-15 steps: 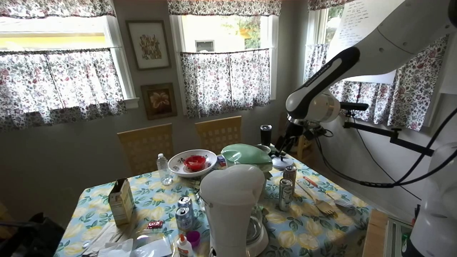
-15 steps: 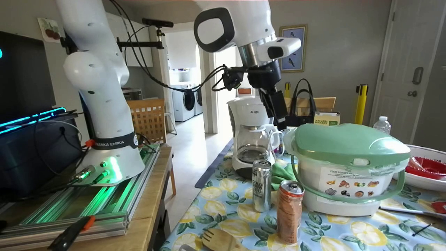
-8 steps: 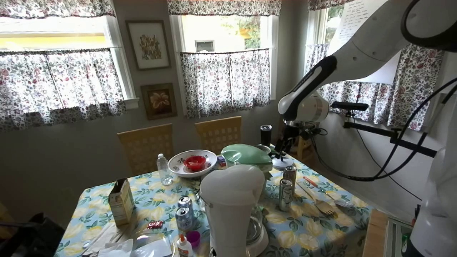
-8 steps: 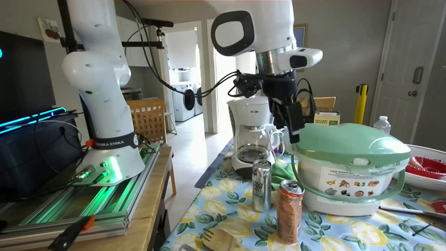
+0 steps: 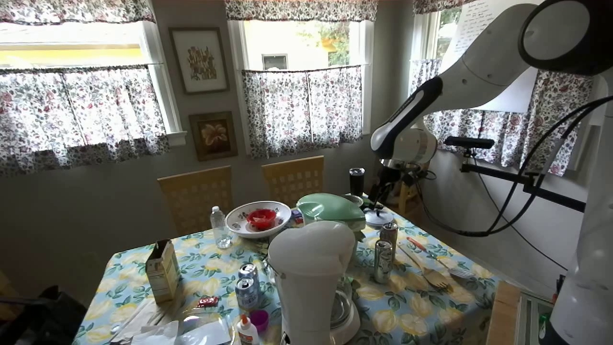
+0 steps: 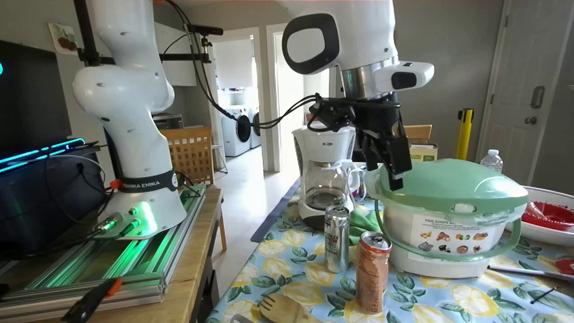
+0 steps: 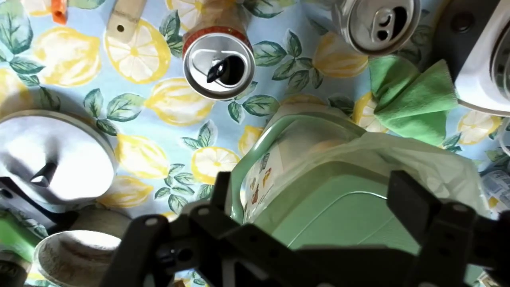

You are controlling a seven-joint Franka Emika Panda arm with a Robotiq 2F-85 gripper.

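My gripper (image 7: 311, 187) is open and empty, its two black fingers wide apart. It points down over the translucent green lid (image 7: 338, 215) of a white food-scraps bin (image 6: 435, 229). In an exterior view the gripper (image 6: 384, 176) is at the lid's near-left edge; whether it touches cannot be told. In an exterior view, the gripper (image 5: 377, 203) appears just behind the bin lid (image 5: 330, 210), by a white pot lid (image 5: 378, 218). An orange can (image 7: 219, 65), a silver can (image 7: 380, 24) and a green cloth (image 7: 418, 99) lie beside the bin.
A white coffee maker (image 6: 325, 148) stands near the bin. A patterned white bowl (image 5: 239, 220) holds a red bowl (image 5: 261, 219). A saucepan (image 7: 75, 255) sits beside the pot lid. A wooden fork (image 5: 435, 278), a bottle (image 5: 220, 227) and a black tumbler (image 5: 356, 181) are also on the table.
The arm has swung and lowered. In the exterior views the gripper has come down and over toward the bin's green lid. The objects on the table have not moved.
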